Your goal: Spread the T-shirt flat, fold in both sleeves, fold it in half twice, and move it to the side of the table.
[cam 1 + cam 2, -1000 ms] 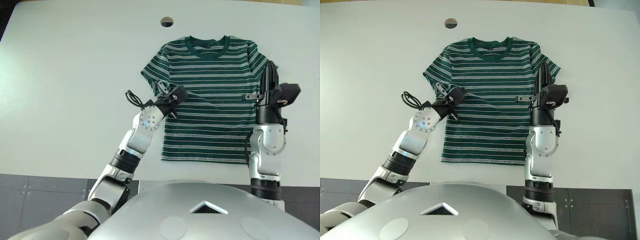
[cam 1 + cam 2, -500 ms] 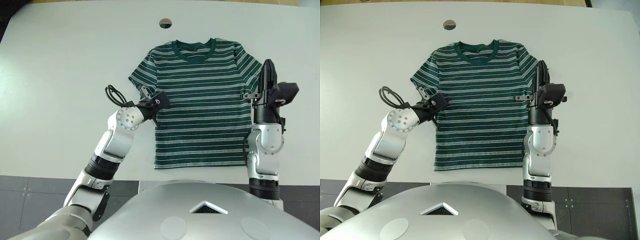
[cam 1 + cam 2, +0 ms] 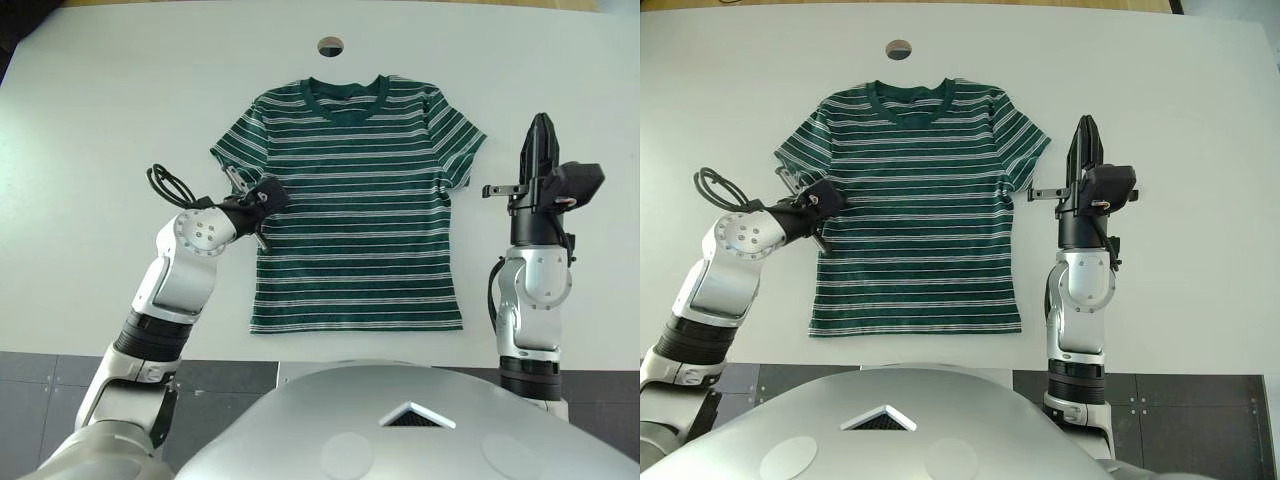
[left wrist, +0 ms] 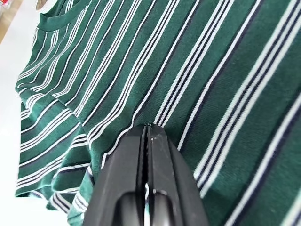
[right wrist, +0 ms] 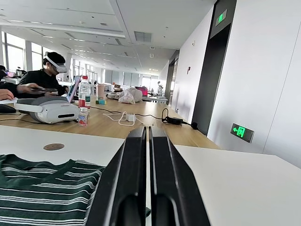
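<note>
A dark green T-shirt with white stripes lies spread face up on the white table, collar at the far side and both sleeves out. My left gripper is shut on the shirt's fabric just below its left sleeve; in the left wrist view the closed fingertips press into the striped cloth. To the right of the shirt my right gripper points forward, shut with nothing in it and clear of the right sleeve. The right wrist view looks over its closed fingers across the table.
A round cable hole sits in the table just beyond the collar. Bare tabletop lies to the left, right and far side of the shirt. The table's near edge runs just below the hem.
My left gripper has pulled the shirt sideways to my left across the table. The right gripper stayed in place, so the right sleeve has slid out from behind it.
</note>
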